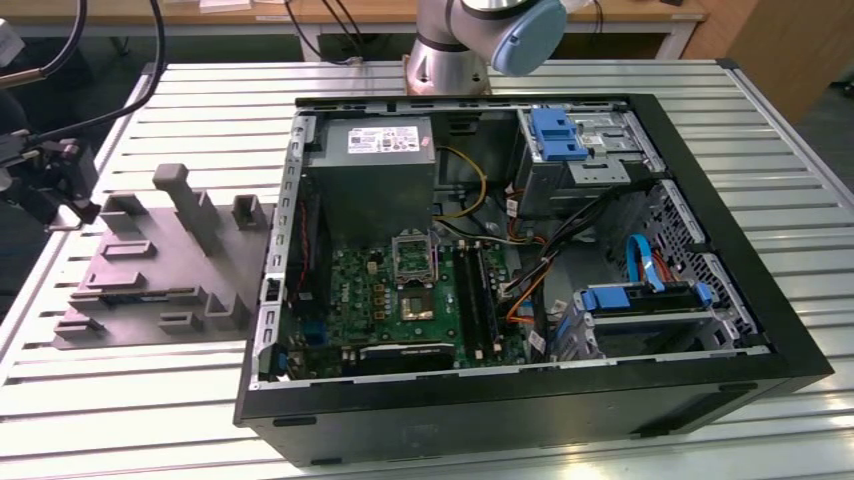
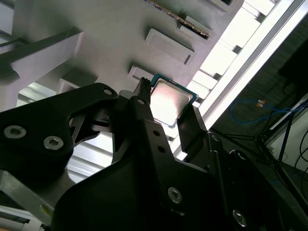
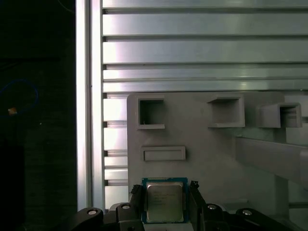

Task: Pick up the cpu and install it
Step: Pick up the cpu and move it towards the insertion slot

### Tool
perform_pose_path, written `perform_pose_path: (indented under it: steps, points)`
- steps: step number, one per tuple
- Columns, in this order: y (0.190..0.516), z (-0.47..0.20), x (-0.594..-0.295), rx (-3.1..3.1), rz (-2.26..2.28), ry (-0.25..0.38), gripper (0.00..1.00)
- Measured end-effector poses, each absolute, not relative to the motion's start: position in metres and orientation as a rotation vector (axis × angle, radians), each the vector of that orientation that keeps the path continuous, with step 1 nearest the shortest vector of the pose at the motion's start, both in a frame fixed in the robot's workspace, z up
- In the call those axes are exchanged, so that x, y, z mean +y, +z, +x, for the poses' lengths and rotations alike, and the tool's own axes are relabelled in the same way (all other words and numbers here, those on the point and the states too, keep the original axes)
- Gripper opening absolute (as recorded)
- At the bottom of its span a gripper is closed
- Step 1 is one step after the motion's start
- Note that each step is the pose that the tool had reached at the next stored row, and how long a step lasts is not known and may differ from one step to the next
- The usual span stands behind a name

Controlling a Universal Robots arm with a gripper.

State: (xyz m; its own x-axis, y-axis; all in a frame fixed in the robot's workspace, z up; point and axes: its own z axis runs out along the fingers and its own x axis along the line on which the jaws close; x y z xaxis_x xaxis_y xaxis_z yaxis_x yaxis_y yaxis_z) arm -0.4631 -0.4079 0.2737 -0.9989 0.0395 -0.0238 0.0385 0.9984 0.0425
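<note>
Two fingers (image 3: 136, 196) of the gripper (image 2: 167, 105) clamp the cpu (image 3: 164, 202) by opposite edges. I see it over the grey tray (image 3: 211, 154), at the exterior view's left, well apart from the case (image 1: 534, 400).

Exterior view: even overhead room light, soft shadow pooled inside the computer case (image 1: 467, 410). Second wrist view — harsh glare off the table (image 2: 231, 48) slats, a washed-out patch on the cpu (image 2: 169, 102) top, and the gripper (image 2: 167, 103) backlit, almost black. First wrist view: slats bright, all past the table's edge dark.
</note>
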Motion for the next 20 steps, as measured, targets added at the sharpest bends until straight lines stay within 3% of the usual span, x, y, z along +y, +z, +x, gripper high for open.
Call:
perform_pose_path:
  steps: [20]
  points:
    - [0.2788,-0.4631,-0.408,3.116,0.061,0.065,0.47]
